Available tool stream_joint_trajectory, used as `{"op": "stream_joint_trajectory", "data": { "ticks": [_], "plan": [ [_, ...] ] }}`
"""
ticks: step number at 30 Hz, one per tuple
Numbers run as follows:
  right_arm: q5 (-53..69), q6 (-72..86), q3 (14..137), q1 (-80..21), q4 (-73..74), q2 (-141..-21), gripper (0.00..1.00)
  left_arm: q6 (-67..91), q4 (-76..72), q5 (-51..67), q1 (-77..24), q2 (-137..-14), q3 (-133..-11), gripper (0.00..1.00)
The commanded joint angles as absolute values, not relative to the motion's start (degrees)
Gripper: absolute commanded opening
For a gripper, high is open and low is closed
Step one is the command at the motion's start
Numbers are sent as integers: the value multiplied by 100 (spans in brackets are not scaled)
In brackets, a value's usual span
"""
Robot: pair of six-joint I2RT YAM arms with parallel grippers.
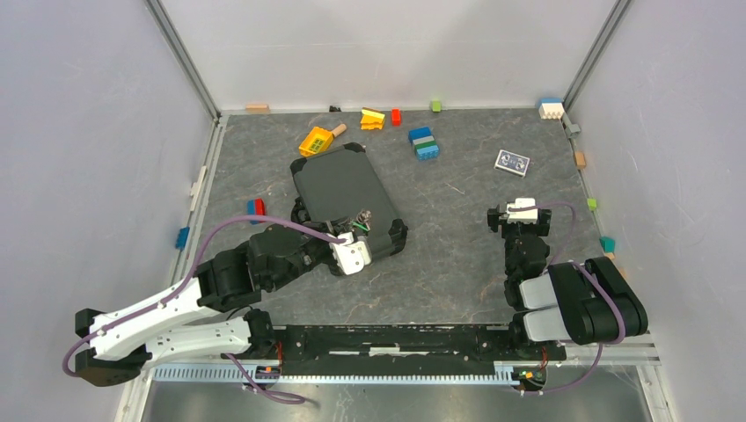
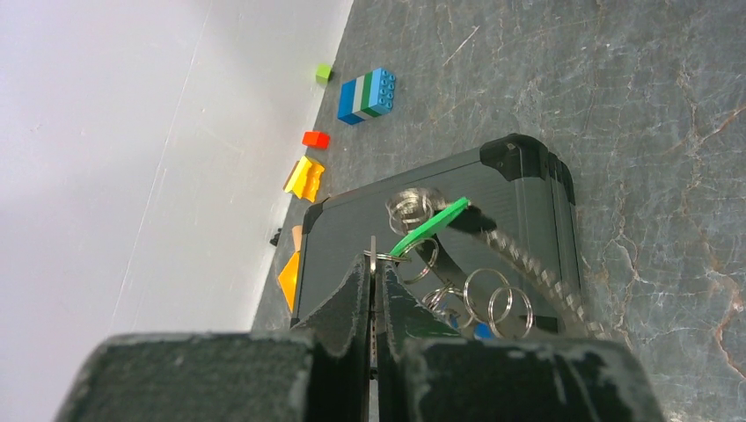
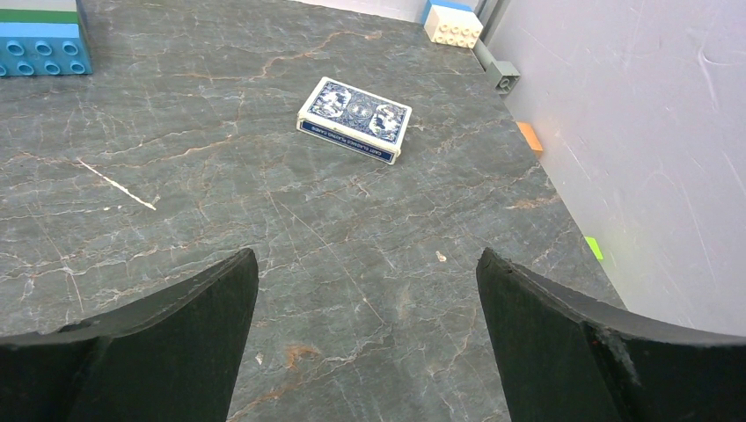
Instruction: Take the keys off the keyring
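Green-tagged keyring, card box lettering illegible

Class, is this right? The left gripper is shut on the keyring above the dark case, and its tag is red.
No. The left wrist view shows a green tag; the left gripper is shut on the keyring above the dark case.

A dark grey, veined tabletop is boxed by pale walls at nine, twelve and three o'clock, with metal corner posts at eleven and one.
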State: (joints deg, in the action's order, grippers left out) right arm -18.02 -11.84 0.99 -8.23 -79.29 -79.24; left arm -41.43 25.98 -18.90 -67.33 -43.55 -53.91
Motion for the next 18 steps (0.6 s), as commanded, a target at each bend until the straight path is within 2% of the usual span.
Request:
{"op": "stream_joint_trajectory", "data": {
  "ticks": [1, 18],
  "plan": [
    [-1765, -1230, -554, -828, -8297, -7922, 98, -4173, 2145, -1820, -6736, -4235, -5388, 2],
    [-1769, -1230, -561, -832, -8298, -7923, 98, -4169, 2145, -1820, -6735, -4283, -5388, 2]
  ]
}}
